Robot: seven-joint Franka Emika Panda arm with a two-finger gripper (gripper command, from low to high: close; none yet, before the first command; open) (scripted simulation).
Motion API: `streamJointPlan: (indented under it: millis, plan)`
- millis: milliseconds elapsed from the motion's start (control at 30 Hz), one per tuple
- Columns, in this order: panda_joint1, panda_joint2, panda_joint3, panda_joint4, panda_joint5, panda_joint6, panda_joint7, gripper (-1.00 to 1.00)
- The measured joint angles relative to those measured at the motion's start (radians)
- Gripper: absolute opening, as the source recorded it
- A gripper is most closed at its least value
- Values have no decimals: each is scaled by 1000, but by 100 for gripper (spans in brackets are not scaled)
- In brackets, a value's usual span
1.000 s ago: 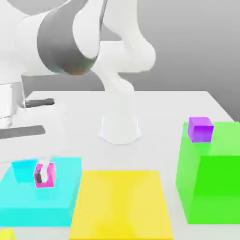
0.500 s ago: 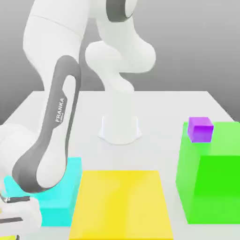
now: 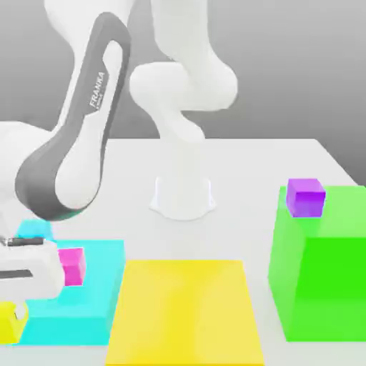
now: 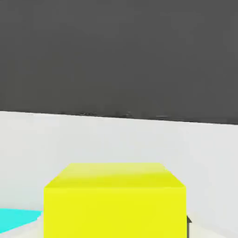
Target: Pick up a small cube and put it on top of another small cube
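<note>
Down at the near left corner of the exterior view, the arm's white hand hangs low over the counter (image 3: 250,164), and the small yellow cube (image 3: 11,322) sits just beneath it, partly cut off by the picture's edge. The end effector (image 3: 14,307) is at that cube, but whether its fingers are closed on the cube or spread beside it cannot be told. In the hand view the yellow cube (image 4: 115,200) sits close in front, with pale counter (image 4: 116,139) behind it and a sliver of cyan to one side.

Just right of the yellow cube lies a flat cyan block (image 3: 86,286). On its top stand a small magenta cube (image 3: 71,266) and, farther back and partly hidden by the arm, a small cyan cube (image 3: 32,230). A big flat yellow block (image 3: 184,311) lies to the right of the cyan block, near the front edge. At the far right stands a tall green block (image 3: 325,264) with a small purple cube (image 3: 306,196) on its top, near the back left corner.
</note>
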Motion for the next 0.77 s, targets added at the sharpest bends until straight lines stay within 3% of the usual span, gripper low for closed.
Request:
streamJointPlan:
  millis: [233,500,667,700,767]
  plan:
    - [36,-235,-53,-184,-141,-27,188,-100]
    - [-25,-508,-4,-395,-354,-36,435,-100]
    - [-13,-386,-13,-448,-295,136,400,-100]
    - [-10,-368,-14,-452,-285,156,393,100]
    - [-10,-368,-15,-452,-285,156,393,100]
